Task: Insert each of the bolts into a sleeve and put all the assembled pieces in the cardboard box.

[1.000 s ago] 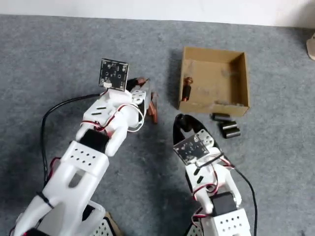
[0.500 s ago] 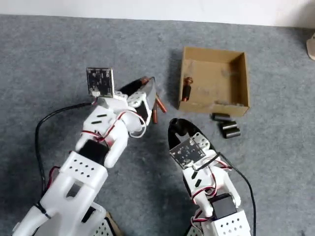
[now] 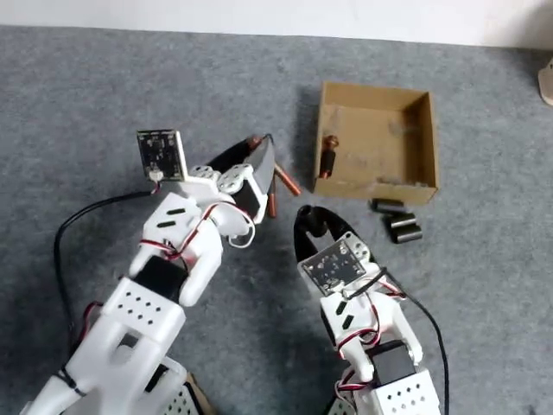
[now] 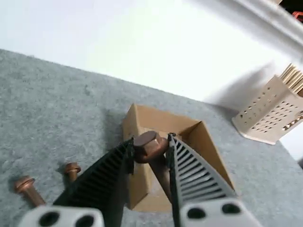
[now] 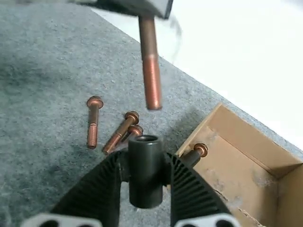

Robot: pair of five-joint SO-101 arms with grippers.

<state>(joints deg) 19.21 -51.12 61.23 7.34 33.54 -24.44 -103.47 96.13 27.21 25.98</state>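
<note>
Presently one bolt (image 4: 147,146) is pinched by its head between the left gripper's (image 4: 149,139) fingers, shank hanging free. Its tip sits near the open end of a black sleeve (image 5: 144,170) but does not touch it. The right gripper (image 5: 145,158) clamps that sleeve upright at its middle. In the high view the left gripper (image 3: 259,160) is at about 10 o'clock from the right gripper (image 3: 313,226). Three loose bolts (image 5: 93,120) lie on the grey carpet beyond the sleeve. The box (image 3: 371,188) stands at 1 o'clock from the right gripper, with one assembled piece (image 3: 327,160) lying against its 9 o'clock wall. Spare sleeves (image 3: 397,220) lie just outside the box at its 6 o'clock side.
</note>
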